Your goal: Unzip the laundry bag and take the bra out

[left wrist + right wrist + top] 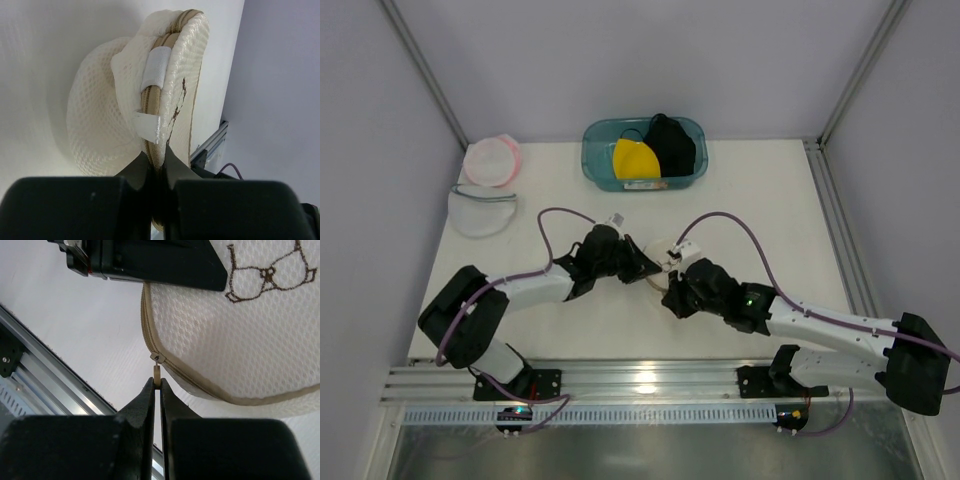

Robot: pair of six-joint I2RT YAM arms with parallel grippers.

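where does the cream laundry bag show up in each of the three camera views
Top external: the laundry bag sits mid-table, mostly hidden between the two grippers.
Left wrist: it stands on edge at centre, the left gripper shut on its rim.
Right wrist: it fills the upper right.
Shared landmark: the tan zipper rim, also along the bag's lower edge in the right wrist view.

Both arms reached inward over the table, wrists nearly meeting at its middle. The left gripper [156, 162] had its jaws pressed together on the laundry bag's [170, 90] tan rim, holding it on edge. The right gripper [156, 385] was pinched on the zipper pull [157, 371], fingers [145, 405] nearly touching; from above, the fingertips themselves seemed hidden behind the wrist housings.
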